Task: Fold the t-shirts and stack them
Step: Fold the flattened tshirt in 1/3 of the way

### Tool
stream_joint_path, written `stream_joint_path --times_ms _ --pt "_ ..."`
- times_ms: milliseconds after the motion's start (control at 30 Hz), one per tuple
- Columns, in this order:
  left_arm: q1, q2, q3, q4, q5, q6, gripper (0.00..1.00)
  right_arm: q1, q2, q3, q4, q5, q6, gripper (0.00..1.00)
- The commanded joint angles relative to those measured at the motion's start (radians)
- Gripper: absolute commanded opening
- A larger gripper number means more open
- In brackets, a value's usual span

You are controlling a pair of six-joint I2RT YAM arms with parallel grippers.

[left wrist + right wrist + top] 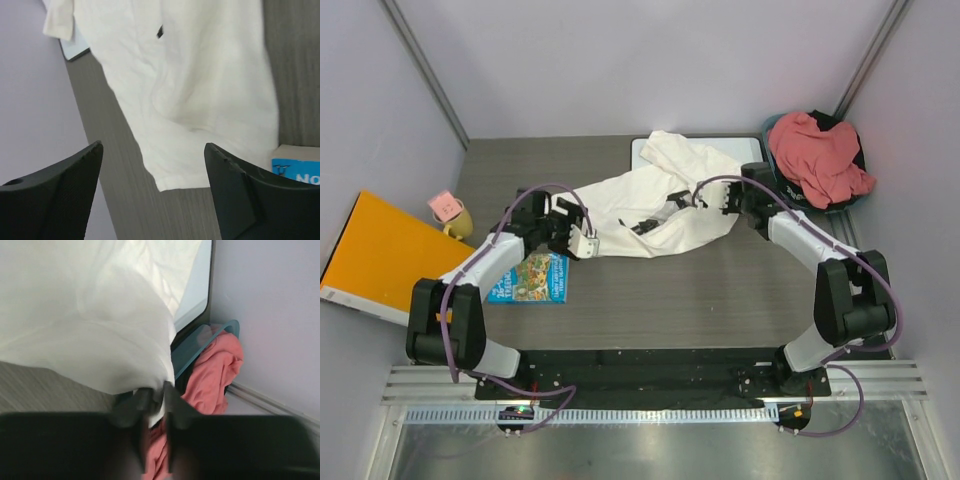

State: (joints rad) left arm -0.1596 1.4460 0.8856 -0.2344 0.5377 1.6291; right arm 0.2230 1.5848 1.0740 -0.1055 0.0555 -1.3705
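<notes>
Left gripper [582, 240] is wide open and holds nothing. The soft, wrinkly white t-shirt [655, 210] lies just ahead of it, stretched long-ways across the table [670, 290] between both arms. Right gripper [154, 396] looks pinched on its far end, though that view is blurry. The pink t-shirt [817, 155] sits crumpled in the blue basket [220, 332].

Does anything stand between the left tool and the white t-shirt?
Nothing visible does. The open left tool sits above the left end of the white t-shirt, with only air between; the blue book lies aside.
</notes>
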Motion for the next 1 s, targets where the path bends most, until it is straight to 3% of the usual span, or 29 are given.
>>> stream_joint_path --times_ms 0,67,100,300,433,567,600,667,700,733,967 --pt "-0.053 -0.01 0.0 -0.184 0.064 -0.015 0.87 0.004 -0.1 -0.078 -0.002 0.038 -0.009 0.39" --pt "-0.069 -0.016 -0.005 -0.227 0.067 -0.011 0.88 0.004 -0.115 -0.106 -0.028 0.032 0.005 0.5" --pt "-0.083 -0.019 -0.004 -0.264 0.053 -0.011 0.88 0.004 -0.127 -0.109 -0.046 0.024 0.01 0.51" --pt "-0.09 -0.053 0.045 -0.503 -0.011 -0.012 0.88 0.027 -0.164 -0.052 -0.278 -0.112 0.056 0.52" --pt "-0.09 -0.09 0.096 -0.734 0.051 -0.099 0.88 0.055 -0.158 -0.062 -0.281 -0.117 0.062 0.5" --pt "-0.09 -0.11 0.125 -0.851 0.096 -0.15 0.82 0.065 -0.135 -0.072 -0.24 -0.105 0.057 0.46" --pt "-0.092 -0.111 0.133 -0.884 0.099 -0.152 0.68 0.067 -0.131 -0.071 -0.235 -0.105 0.056 0.46" --pt "-0.092 -0.114 0.131 -0.962 0.091 -0.14 0.54 0.07 -0.121 -0.069 -0.22 -0.106 0.048 0.46" --pt "-0.092 -0.119 0.125 -0.98 0.085 -0.127 0.04 0.068 -0.12 -0.071 -0.217 -0.109 0.045 0.45" --pt "-0.092 -0.125 0.113 -0.987 0.07 -0.126 0.0 0.07 -0.117 -0.065 -0.212 -0.108 0.044 0.45" --pt "-0.093 -0.148 -0.01 -1.02 0.008 -0.038 0.0 0.07 -0.094 -0.051 -0.188 -0.109 0.045 0.45"
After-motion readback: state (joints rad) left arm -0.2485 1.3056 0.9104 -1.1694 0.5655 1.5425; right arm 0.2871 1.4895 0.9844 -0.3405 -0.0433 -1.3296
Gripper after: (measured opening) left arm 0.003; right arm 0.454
